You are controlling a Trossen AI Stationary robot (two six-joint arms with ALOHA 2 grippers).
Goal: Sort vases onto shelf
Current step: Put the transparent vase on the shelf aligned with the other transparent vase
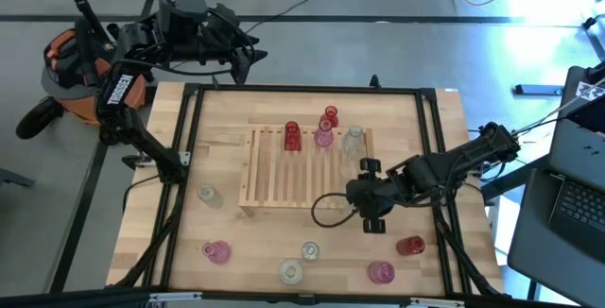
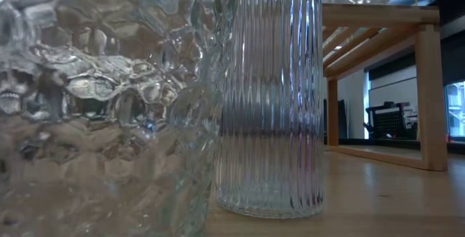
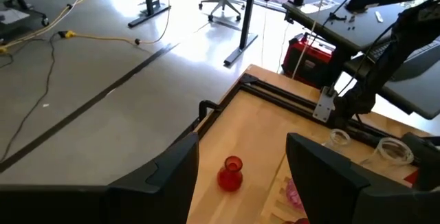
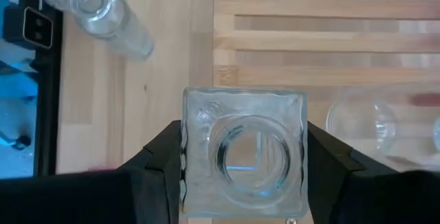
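Observation:
The slatted wooden shelf (image 1: 284, 171) lies mid-table. A red vase (image 1: 292, 135), a pink vase (image 1: 324, 136) and a clear vase (image 1: 354, 138) stand on its far part. Another red vase (image 1: 329, 116) stands at its far edge and also shows in the left wrist view (image 3: 231, 172). My right gripper (image 1: 365, 181) is at the shelf's right near corner, pointing down, shut on a clear square vase (image 4: 244, 152). My left gripper (image 1: 248, 55) waits open beyond the table's far edge. My right gripper pinches the clear square vase between its two fingers, one on each of two opposite flat sides (image 4: 184, 157), just below the rim. The fingers come from above, pointing down. The vase stands upright with its mouth up; whether its base rests on anything is hidden.
Loose vases stand on the tabletop: clear (image 1: 206, 195), pink (image 1: 217, 251), two clear (image 1: 309, 250) (image 1: 291, 271), pink (image 1: 380, 272) and red (image 1: 409, 245). The low view is filled by a bumpy clear vase (image 2: 102, 106) and a ribbed one (image 2: 269, 99). A black frame (image 1: 430, 138) borders the table.

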